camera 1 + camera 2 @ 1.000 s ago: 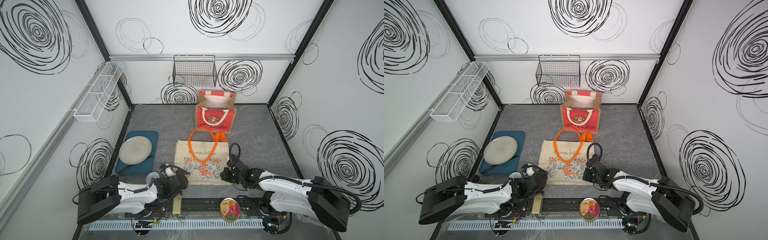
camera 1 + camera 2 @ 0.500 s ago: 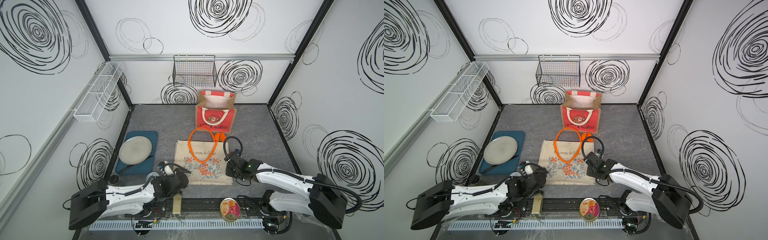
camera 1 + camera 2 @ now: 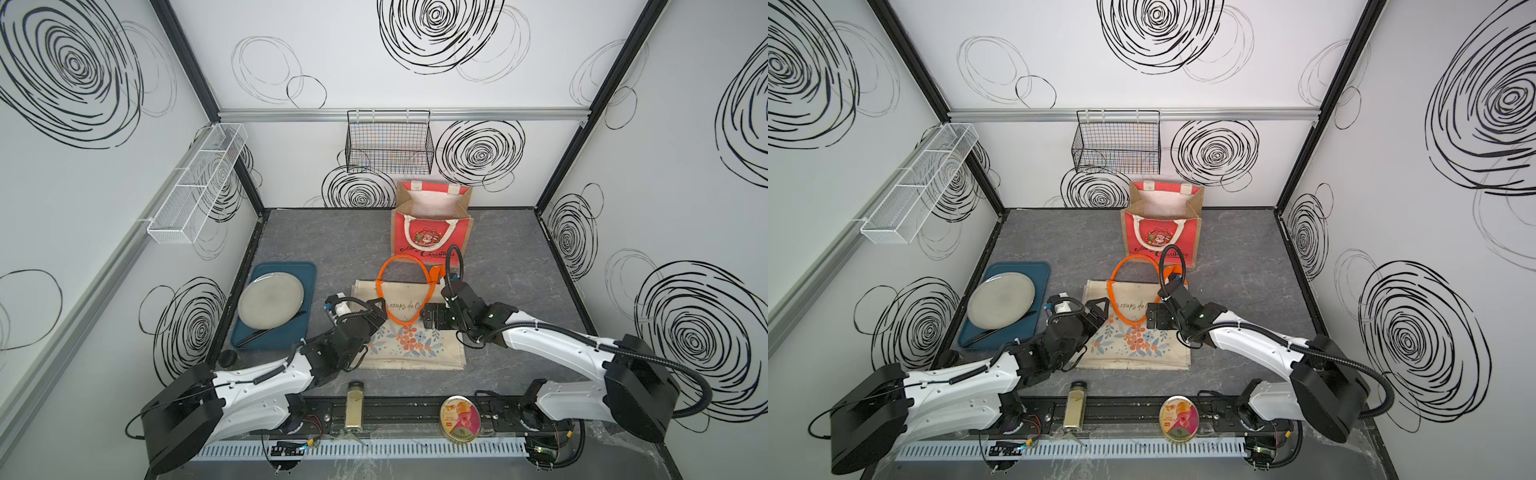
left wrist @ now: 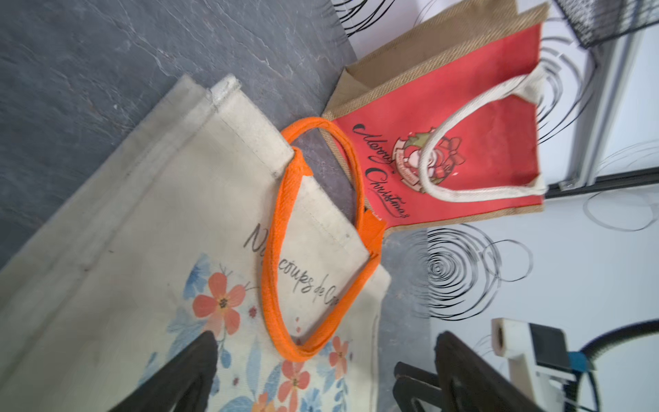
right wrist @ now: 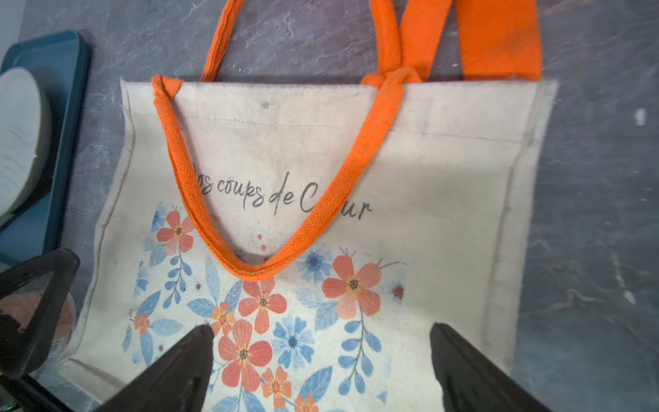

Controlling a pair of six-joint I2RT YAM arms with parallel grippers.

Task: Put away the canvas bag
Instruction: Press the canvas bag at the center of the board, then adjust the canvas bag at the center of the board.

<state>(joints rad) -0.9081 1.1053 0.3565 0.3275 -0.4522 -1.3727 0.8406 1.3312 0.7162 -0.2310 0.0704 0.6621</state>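
Over flat canvas bag [image 5: 428,178], left gripper [image 4: 326,337] and right gripper [image 5: 322,327] both gape empty; loose orange handle [image 5: 342,189] could snag a jaw, or a pinch grab one layer only.

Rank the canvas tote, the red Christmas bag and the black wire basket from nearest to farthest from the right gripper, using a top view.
From the right gripper in a top view:
1. Canvas tote: lying flat right under it.
2. Red Christmas bag: standing farther back, behind the tote.
3. Black wire basket: hung highest and farthest back, above the red bag.
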